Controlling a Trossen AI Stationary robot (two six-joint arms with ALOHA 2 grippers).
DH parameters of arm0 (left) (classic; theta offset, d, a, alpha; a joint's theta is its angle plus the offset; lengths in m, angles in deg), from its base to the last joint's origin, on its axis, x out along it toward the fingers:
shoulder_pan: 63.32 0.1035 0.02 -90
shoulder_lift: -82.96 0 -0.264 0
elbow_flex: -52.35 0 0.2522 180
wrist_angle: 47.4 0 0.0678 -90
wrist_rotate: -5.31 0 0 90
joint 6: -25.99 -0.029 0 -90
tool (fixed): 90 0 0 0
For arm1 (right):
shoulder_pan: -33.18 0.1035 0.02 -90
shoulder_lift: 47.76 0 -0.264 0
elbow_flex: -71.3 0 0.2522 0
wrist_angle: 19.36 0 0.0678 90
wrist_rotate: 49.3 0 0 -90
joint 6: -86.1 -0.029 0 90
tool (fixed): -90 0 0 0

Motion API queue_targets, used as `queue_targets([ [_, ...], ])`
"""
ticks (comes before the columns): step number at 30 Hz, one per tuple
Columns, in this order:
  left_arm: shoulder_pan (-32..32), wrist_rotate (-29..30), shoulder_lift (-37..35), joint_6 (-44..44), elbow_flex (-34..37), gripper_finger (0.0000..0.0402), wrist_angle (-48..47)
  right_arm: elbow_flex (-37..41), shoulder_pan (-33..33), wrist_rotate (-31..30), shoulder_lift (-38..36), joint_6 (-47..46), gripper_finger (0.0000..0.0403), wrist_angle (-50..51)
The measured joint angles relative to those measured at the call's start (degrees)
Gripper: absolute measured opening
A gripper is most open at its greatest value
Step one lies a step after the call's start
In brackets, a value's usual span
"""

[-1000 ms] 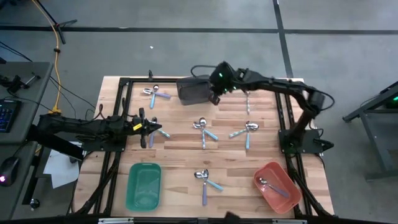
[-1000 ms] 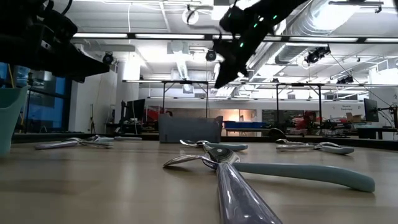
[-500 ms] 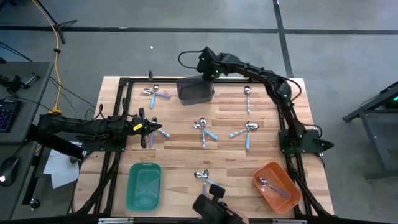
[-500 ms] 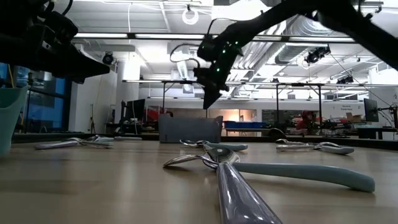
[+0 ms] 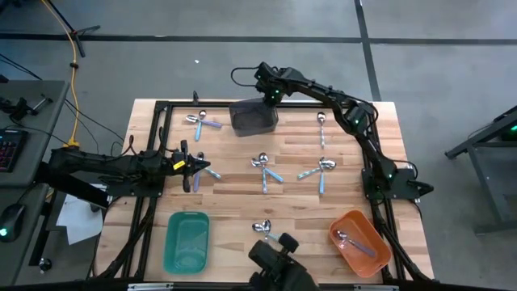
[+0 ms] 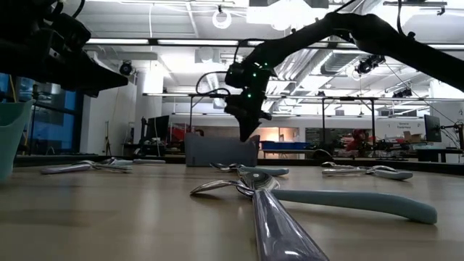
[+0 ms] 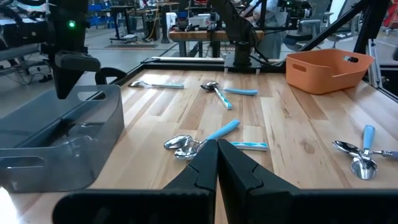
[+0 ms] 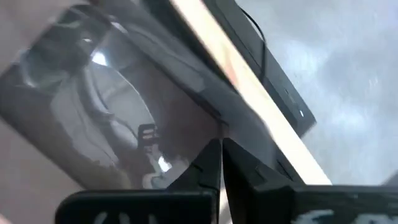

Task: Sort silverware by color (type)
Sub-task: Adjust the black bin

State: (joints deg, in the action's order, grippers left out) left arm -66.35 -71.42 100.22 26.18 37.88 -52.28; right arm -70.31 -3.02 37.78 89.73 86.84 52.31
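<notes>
Small spoons with blue, lavender or plain silver handles lie in loose groups on the wooden table (image 5: 242, 194): one group (image 5: 202, 121) at the far left, one (image 5: 265, 168) in the middle, one (image 5: 321, 170) to its right, and one (image 5: 266, 232) near the front edge. My right gripper (image 5: 271, 97) is shut and points steeply down just above the far right corner of the dark grey bin (image 5: 252, 118); the low view shows its tip (image 6: 245, 135) at rim height. My left gripper (image 5: 200, 165) is shut and hovers level at the left side over a few spoons (image 5: 208, 170).
A green bin (image 5: 187, 241) stands at the near left. An orange-red bin (image 5: 359, 241) at the near right holds a spoon (image 5: 347, 239). One silver spoon (image 5: 321, 121) lies at the far right. A dark object (image 5: 275, 265) juts in over the near edge.
My right gripper has swung a little toward the table's left and far edge and come down over the grey bin's far right corner. It has tipped more steeply downward and stayed shut. A dark object has come into the high view at the near edge.
</notes>
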Motion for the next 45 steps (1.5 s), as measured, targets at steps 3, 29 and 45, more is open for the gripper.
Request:
queue_targets([
  [3,0.0,0.0,0.0,0.0,0.0,0.0003,0.0,0.0,-1.0,-1.6,0.0,-3.4,0.0,1.6],
  [29,0.0,0.0,0.0,-1.3,0.0,0.0003,-2.5,0.2,5.3,4.7,-6.7,12.0,0.0,8.7],
  [45,0.0,0.0,0.0,-0.9,0.0,0.0003,-3.8,16.6,12.4,1.7,-5.9,20.8,0.0,-3.4],
])
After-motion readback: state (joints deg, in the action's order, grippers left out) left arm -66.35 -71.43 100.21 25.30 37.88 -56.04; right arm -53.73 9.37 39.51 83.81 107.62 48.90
